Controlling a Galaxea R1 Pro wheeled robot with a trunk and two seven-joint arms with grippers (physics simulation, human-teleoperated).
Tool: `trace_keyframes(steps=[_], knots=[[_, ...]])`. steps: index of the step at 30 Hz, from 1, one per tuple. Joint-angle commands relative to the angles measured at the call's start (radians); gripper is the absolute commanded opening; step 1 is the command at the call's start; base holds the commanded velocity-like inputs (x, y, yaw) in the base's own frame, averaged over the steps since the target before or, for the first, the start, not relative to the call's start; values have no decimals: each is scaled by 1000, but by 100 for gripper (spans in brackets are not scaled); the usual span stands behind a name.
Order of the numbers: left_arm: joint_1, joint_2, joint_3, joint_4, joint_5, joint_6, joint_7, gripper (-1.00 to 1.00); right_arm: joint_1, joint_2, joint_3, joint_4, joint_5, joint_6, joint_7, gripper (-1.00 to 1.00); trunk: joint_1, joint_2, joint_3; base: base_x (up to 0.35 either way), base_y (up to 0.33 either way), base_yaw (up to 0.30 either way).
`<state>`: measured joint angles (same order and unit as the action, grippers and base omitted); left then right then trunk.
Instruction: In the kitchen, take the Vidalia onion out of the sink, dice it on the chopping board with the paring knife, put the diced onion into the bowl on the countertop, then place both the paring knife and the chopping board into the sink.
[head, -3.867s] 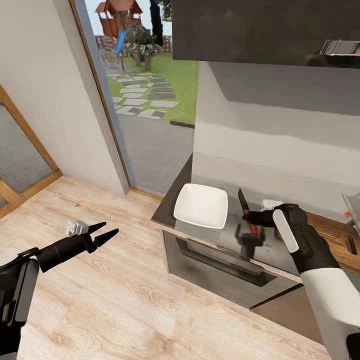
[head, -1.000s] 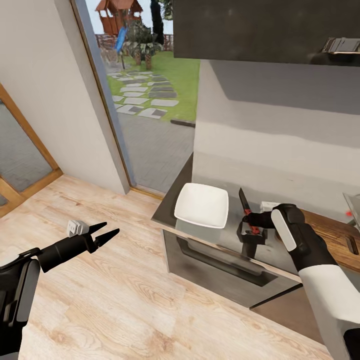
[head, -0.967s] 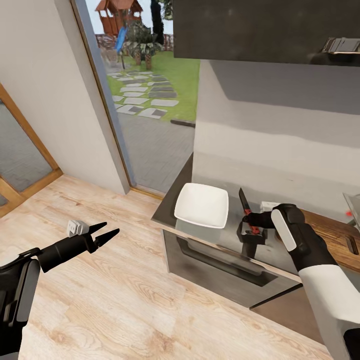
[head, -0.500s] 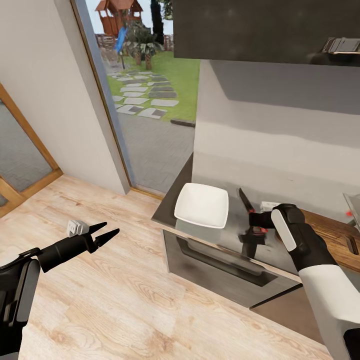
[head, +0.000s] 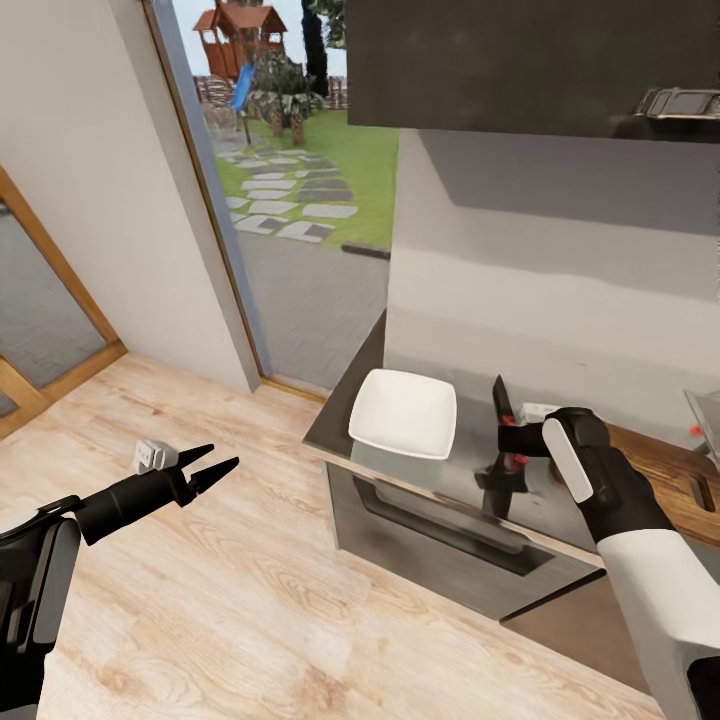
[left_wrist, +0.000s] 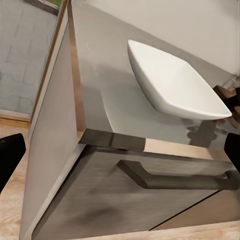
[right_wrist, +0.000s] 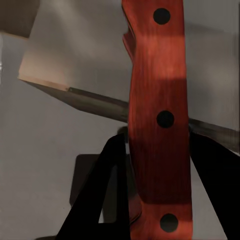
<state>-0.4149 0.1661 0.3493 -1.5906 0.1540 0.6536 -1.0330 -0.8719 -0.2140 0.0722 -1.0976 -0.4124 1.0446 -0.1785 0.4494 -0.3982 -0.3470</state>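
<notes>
Floor (head: 200, 580) of pale wood planks spreads below the head camera, running up to a tall glass door (head: 290, 190) that looks out on a paved yard and a lawn. Dark cabinets stand to the right of it under a glossy grey surface (head: 400, 465), and a dark wall cabinet (head: 520, 60) hangs above. At the right edge of the head view a brown chopping board (head: 665, 465) lies on the surface. The white squarish bowl (head: 403, 411) sits near the surface's end by the door; the left wrist view shows it (left_wrist: 172, 82) above a drawer front with a bar handle (left_wrist: 175, 177). The right hand (head: 512, 438) hovers over the surface just beside the bowl, its fingers closed on the red-orange handle of the paring knife (head: 503, 408), blade pointing up and away. In the right wrist view the handle (right_wrist: 159, 120) with its dark rivets stands between the two black fingers (right_wrist: 95, 200). The left hand (head: 215, 462) hangs over the floor, well apart from the cabinets, its fingers wide open and holding nothing. A small white object (head: 150, 456) shows just behind it.
</notes>
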Motion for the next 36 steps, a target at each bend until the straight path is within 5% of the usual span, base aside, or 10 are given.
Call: trace_keyframes(steps=[1, 36], knots=[[-1, 0, 0, 0, 4, 8, -1, 100, -1, -1, 3, -1, -11, 3, -11, -100, 1, -2, 0, 0, 0, 0], [-1, -10, 0, 0, 4, 6, -2, 100, -1, -9, 9, -6, -9, 3, -12, -100, 1, -2, 55, 0, 0, 0]])
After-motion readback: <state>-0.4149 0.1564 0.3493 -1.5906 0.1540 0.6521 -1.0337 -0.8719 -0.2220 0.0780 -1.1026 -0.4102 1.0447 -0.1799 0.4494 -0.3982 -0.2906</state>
